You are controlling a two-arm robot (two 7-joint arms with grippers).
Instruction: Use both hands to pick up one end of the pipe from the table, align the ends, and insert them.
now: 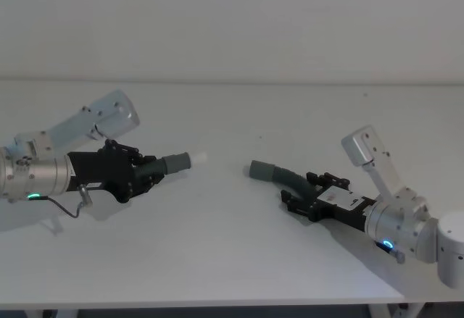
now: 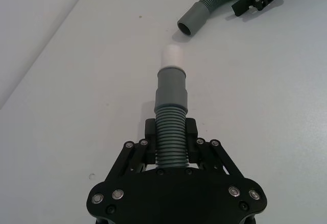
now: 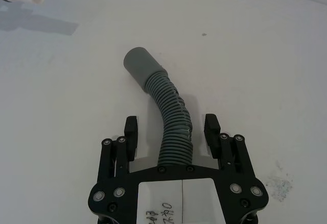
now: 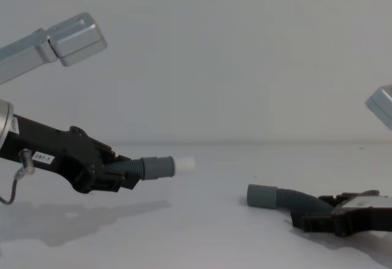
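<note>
As you look across the plain white table [image 1: 217,253], your left arm [image 1: 40,177] comes in from the left side and your right arm [image 1: 406,224] from the right, well apart. The left gripper [image 1: 148,171] hangs above the table, its shadow lying on the surface below it in the chest view. Its fingers [image 2: 149,132] are closed tight on the ribbed body of the short hose piece [image 2: 171,147], which sticks straight out from between them toward the middle of the table. The right gripper [image 1: 299,187] sits low at the table. Its fingers [image 3: 131,127] are spread wide to either side of the longer hose piece [image 3: 173,132] with a gap on each side, so you have hold of nothing there. That piece lies on the table and curves away from the gripper toward the left arm. The longer piece's cuff [image 3: 139,66], smooth and grey, rests on the surface with its open mouth turned toward the other piece. The short piece's cuff [image 2: 171,89] is in the air, clear of the fingers. The white spigot [image 2: 172,56] juts from it, pointing roughly at the longer piece's cuff but well short of it.
</note>
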